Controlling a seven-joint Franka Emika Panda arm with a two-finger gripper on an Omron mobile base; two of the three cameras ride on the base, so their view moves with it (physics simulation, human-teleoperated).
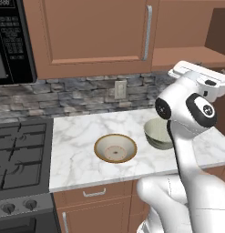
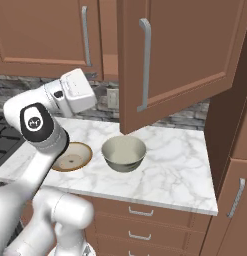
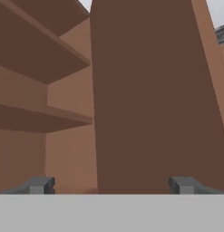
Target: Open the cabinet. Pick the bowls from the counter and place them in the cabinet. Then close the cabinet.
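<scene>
Brown wood is most of what my hand camera sees: the cabinet (image 3: 45,113) interior on one side, its shelf (image 3: 41,118) running across, and the inner face of the swung-out right door (image 3: 154,95) close in front of me. My claw (image 3: 111,185) stands spread as wide as it goes, the two dark fingertips (image 3: 38,185) far apart, with nothing between them. In the right base view that right door (image 2: 195,55) hangs open over the counter (image 2: 180,165), its long silver handle (image 2: 144,65) facing the camera, while the left door (image 2: 45,35) is shut. Both bowls sit on the white marble: the shallow cream bowl (image 1: 115,148) with the tan rim lies nearer the black stove (image 1: 20,152), and the deeper grey-green bowl (image 2: 124,153) rests just beside it, apart from it, below the open door. My arm partly hides each bowl, depending on the view. The microwave (image 1: 11,38) hangs above the stove.
</scene>
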